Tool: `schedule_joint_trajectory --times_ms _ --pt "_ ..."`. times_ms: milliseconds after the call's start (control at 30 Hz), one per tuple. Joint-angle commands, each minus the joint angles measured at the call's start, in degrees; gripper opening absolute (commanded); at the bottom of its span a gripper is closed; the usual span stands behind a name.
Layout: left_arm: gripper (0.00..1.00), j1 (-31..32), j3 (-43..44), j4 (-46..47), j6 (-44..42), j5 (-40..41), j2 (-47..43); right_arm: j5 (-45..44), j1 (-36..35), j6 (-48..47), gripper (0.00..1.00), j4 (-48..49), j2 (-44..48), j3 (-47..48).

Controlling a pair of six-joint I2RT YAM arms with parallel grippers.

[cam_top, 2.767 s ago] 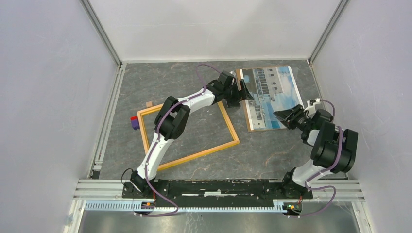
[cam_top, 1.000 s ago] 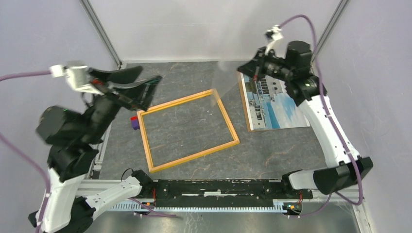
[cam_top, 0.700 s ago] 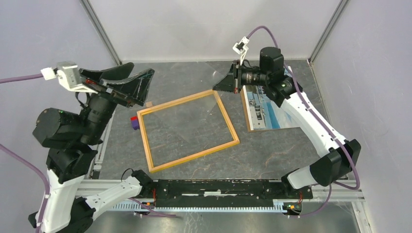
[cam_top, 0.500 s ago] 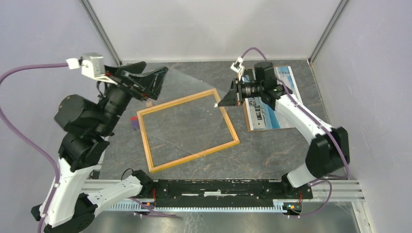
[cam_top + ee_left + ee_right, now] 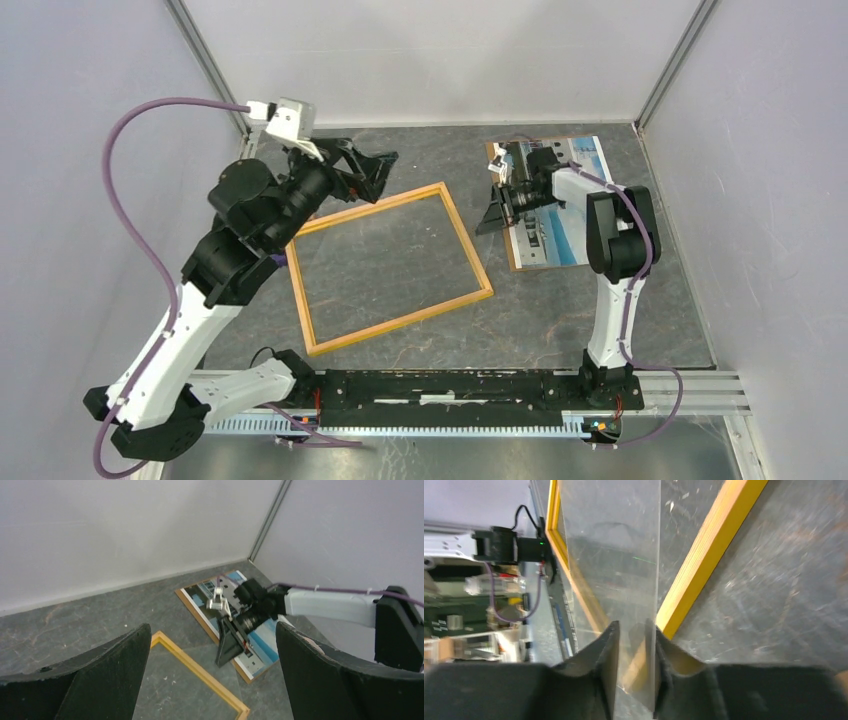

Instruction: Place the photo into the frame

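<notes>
Near edge: aluminium rail carries both arm bases. Table is matte grey and stone-veined.

Mid-table we have the frame, a thin flat rectangle of light orange-yellow wood. It lies skewed, with grey table showing through its opening.

Sheet is clear and glossy with fine scratches, and almost invisible from above. In the right wrist view it runs from the finger gap out across a frame rail. It is tilted, not flat.

Right gripper sits low, just right of the frame's right rail, at the left edge of the board. Its black fingers stand slightly parted, with the sheet edge in the gap, not pinched.

Board is plain brown and flat. Photo lies on it at far right: a print of a pale windowed building under blue sky, white-edged. It's outside the frame, beside it, not touching.

Left gripper hangs in the air past the frame's far rail. Its black wedge-shaped fingers are spread fully, with nothing between them. Plain pale walls stand behind.

Versus half a second ago:
- Right gripper has moved off the frame's far right corner to the board edge.
- The sheet's raised glare over the frame is gone.
- Left gripper has swung in toward centre.
- Frame, board and photo are unmoved.
</notes>
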State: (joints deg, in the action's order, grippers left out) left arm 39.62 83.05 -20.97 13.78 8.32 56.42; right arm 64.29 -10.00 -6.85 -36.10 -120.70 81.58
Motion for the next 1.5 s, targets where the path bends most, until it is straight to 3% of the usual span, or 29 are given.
schedule_joint_trajectory --times_ms 0,100,233,367,467,533,700,767,900,1033,1467 --pt "1.0 -0.13 -2.72 1.66 -1.46 -3.65 1.18 -0.06 2.09 -6.84 0.44 -6.53 -1.05 7.12" --pt "1.0 -0.11 -4.8 3.59 -1.39 -5.26 2.05 -6.54 3.92 2.42 0.59 0.16 -2.22 7.91" --pt "1.0 -0.15 -8.47 6.24 -1.81 -4.35 2.56 -22.75 5.87 18.84 0.78 12.09 3.35 2.75" --pt "1.0 -0.21 -12.8 9.14 -1.23 -3.75 2.47 -29.44 5.95 21.38 0.91 17.04 13.93 -5.93" --pt "1.0 -0.24 -15.21 9.95 -1.04 -4.6 2.18 -35.39 5.91 19.03 0.97 14.75 21.5 -12.12" --pt "1.0 -0.45 -17.13 10.83 -0.82 -4.83 1.73 -33.6 5.53 21.28 0.98 19.33 27.28 -20.18" --pt "1.0 -1.54 -19.69 11.37 0.39 -6.2 0.47 -28.53 3.91 30.64 0.98 36.08 40.18 -41.21" --pt "1.0 -1.56 -20.02 11.62 1.58 -7.14 -0.28 -27.16 2.7 36.61 0.98 48.79 44.35 -50.79" --pt "1.0 -1.65 -20.75 12.96 3.8 -10.66 -1.71 -26.78 1.41 44.81 0.95 65.83 44.35 -60.37" --pt "1.0 -1.59 -21.17 13.35 4.41 -11.19 -2.02 -24.23 1.37 52.73 0.89 82.18 38.8 -64.78" --pt "1.0 -4.97 -21.35 13.77 6.34 -13.19 -1.57 -24.66 -0.58 68.19 0.51 110.18 18.61 -60.95"
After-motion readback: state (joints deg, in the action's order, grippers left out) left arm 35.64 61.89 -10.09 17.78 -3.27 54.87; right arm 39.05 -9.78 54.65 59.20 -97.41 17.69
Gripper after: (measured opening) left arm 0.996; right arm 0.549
